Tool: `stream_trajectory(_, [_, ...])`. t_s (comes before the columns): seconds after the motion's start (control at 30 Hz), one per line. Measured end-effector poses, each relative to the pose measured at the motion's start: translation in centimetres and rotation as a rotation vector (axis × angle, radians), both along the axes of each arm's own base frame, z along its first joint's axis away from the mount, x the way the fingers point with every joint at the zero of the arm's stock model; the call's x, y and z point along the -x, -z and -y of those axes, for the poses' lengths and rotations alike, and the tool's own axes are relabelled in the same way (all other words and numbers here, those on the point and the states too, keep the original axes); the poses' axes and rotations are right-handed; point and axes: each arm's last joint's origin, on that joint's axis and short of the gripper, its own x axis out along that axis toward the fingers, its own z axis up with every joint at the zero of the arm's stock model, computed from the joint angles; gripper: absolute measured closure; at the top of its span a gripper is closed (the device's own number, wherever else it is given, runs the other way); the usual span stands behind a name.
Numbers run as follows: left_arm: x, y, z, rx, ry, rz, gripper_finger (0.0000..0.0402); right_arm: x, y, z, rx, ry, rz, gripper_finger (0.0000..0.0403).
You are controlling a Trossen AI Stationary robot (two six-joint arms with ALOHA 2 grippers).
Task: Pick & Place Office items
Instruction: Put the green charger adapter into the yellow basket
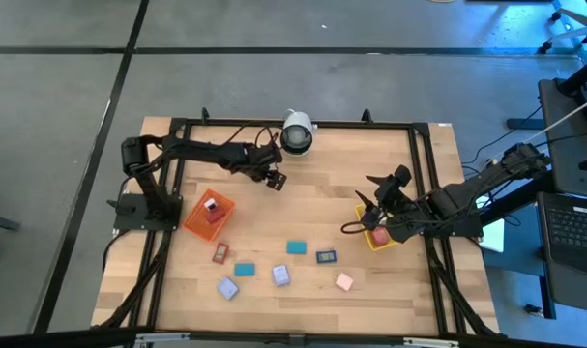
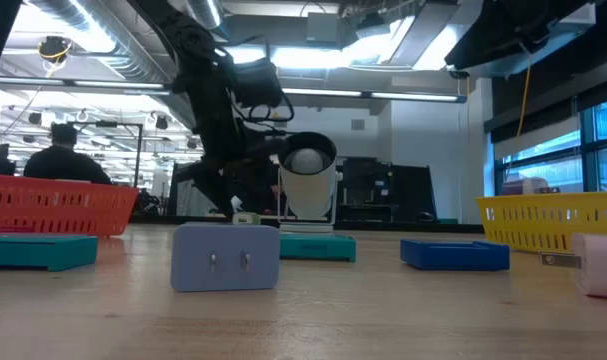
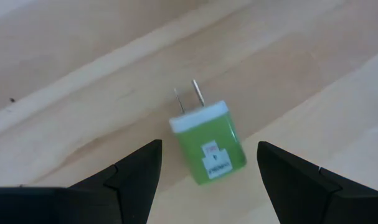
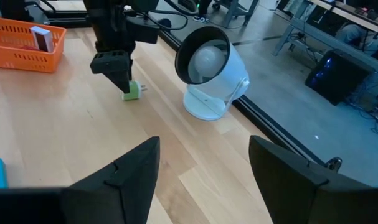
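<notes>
Green plug [image 3: 208, 144] blurred, left gripper [image 3: 207, 171] straddling

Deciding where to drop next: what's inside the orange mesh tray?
The orange mesh tray holds one red block and one white-faced block, seen in the high and right wrist views. Anything beneath those blocks is covered.

**Colours on the tabletop**

The tabletop [image 1: 303, 208] is light wood. The plug block [image 3: 208, 142] is green with a white top and silver prongs. One tray [image 1: 198, 220] is orange, the other tray [image 2: 543, 220] is yellow. The lamp [image 4: 210, 71] is white. The left pincer [image 3: 208, 177] is black.
</notes>
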Motion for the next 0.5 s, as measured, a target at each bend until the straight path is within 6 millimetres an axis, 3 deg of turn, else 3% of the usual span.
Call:
stream_trajectory(0.27, [-0.3, 2.1, -0.4, 0.008, 0.007, -0.066, 0.0143, 0.0, 0.0, 0.0, 0.001, -0.002, 0.001, 0.0158])
stream_trajectory(0.5, [-1.5, 1.7, -0.9, -0.053, 0.043, -0.083, 0.0148, 0.0, 0.0, 0.0, 0.005, -0.009, -0.006, 0.0158])
